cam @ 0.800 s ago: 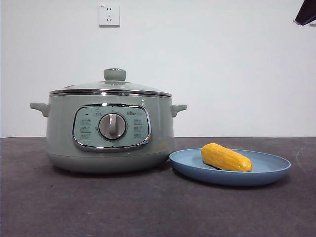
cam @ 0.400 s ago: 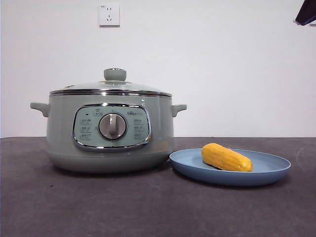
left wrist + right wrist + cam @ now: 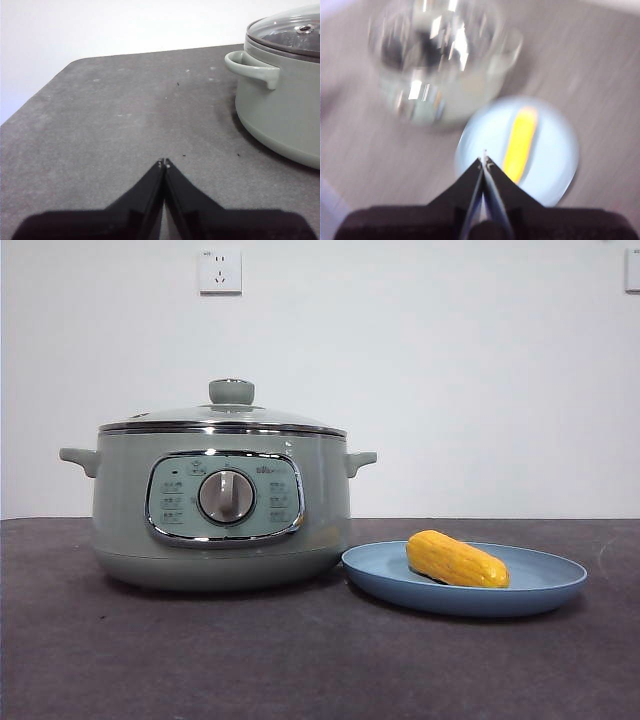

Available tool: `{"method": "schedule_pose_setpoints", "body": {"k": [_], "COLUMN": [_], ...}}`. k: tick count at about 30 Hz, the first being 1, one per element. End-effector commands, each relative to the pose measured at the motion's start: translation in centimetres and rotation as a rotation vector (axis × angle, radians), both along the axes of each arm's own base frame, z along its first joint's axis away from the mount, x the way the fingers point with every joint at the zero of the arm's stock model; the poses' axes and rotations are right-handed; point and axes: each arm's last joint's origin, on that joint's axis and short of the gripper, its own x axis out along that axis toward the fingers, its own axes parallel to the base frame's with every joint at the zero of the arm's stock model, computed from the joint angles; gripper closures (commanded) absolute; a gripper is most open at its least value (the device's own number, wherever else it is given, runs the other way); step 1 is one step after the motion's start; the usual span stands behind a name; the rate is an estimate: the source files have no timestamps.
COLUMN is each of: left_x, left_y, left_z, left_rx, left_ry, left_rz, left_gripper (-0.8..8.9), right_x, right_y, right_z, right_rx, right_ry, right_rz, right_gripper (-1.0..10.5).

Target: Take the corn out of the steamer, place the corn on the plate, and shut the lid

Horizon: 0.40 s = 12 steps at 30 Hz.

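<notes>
The yellow-orange corn [image 3: 457, 560] lies on the light-blue plate [image 3: 540, 592] at the right; both show blurred in the right wrist view, the corn [image 3: 521, 142] on the plate [image 3: 555, 170]. The sage-green steamer [image 3: 222, 510] stands at the left with the glass lid [image 3: 225, 413] closed on it; it shows in the left wrist view [image 3: 280, 115] with its lid [image 3: 292, 32], and blurred in the right wrist view [image 3: 440, 65]. My left gripper [image 3: 164, 162] is shut and empty, low over the table beside the steamer. My right gripper [image 3: 485, 159] is shut and empty, high above the plate.
A white wall socket [image 3: 220, 271] is on the wall behind the steamer. The dark grey table [image 3: 300, 660] runs across the front, and its rounded far corner [image 3: 75, 65] shows in the left wrist view.
The black arm tip at the top right corner of the front view has gone out of that view. The steamer, lid, corn and plate have not moved.
</notes>
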Motion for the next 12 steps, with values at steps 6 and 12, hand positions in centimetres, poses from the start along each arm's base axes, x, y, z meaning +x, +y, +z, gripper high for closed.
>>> {"method": "schedule_pose_setpoints", "body": {"k": [6,12], "left_x": [0.0,0.0], "left_y": [0.0,0.0], "left_z": [-0.4,-0.4], "left_rx": [-0.010,-0.010], "left_ry": [0.012,0.012], "left_rz": [-0.007,-0.007], "left_gripper": [8.17,8.17], "right_x": [-1.9,-3.1], "right_y": [-3.3,-4.8], "right_z": [1.0,-3.6], "right_rx": [0.076,0.077], "right_ry": [-0.266,-0.398], "right_rz": [-0.239,-0.377], "right_gripper": [9.4,9.4]}}
